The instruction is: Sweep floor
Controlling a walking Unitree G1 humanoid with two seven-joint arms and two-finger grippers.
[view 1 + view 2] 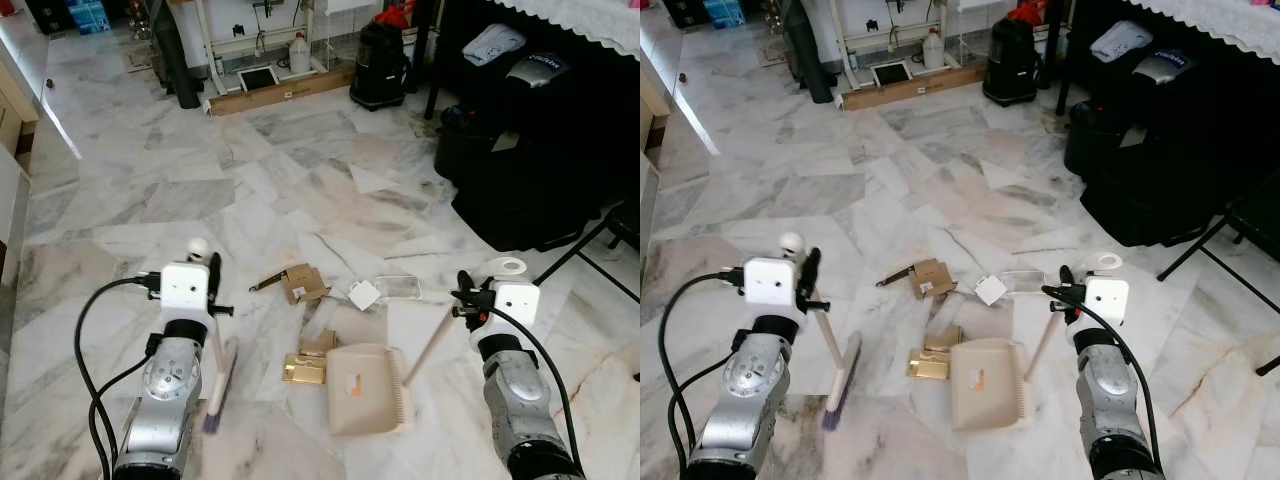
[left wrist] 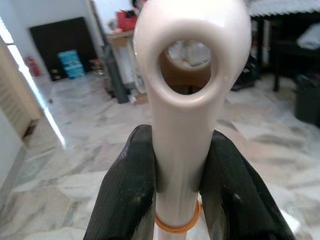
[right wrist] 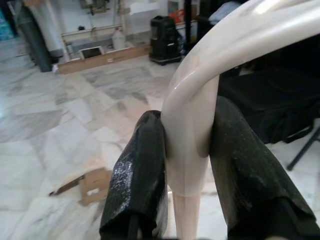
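My left gripper (image 1: pixel 211 285) is shut on the cream handle (image 2: pixel 190 125) of a small broom; its brush head (image 1: pixel 221 385) rests on the marble floor at lower left. My right gripper (image 1: pixel 470 300) is shut on the pale handle (image 3: pixel 192 135) of a beige dustpan (image 1: pixel 365 388), which lies flat on the floor between the arms. Litter lies just beyond the pan: a small brown cardboard box (image 1: pixel 302 284), a white square piece (image 1: pixel 364 295), a clear plastic piece (image 1: pixel 398 288) and a gold packet (image 1: pixel 304 369) beside the pan's left edge.
A black bag or bin pile (image 1: pixel 520 170) and a chair leg (image 1: pixel 580 250) stand at the right. A black vacuum (image 1: pixel 378 65), a long cardboard box (image 1: pixel 280 93) and a white rack stand at the far wall. Open marble floor (image 1: pixel 200 180) lies ahead.
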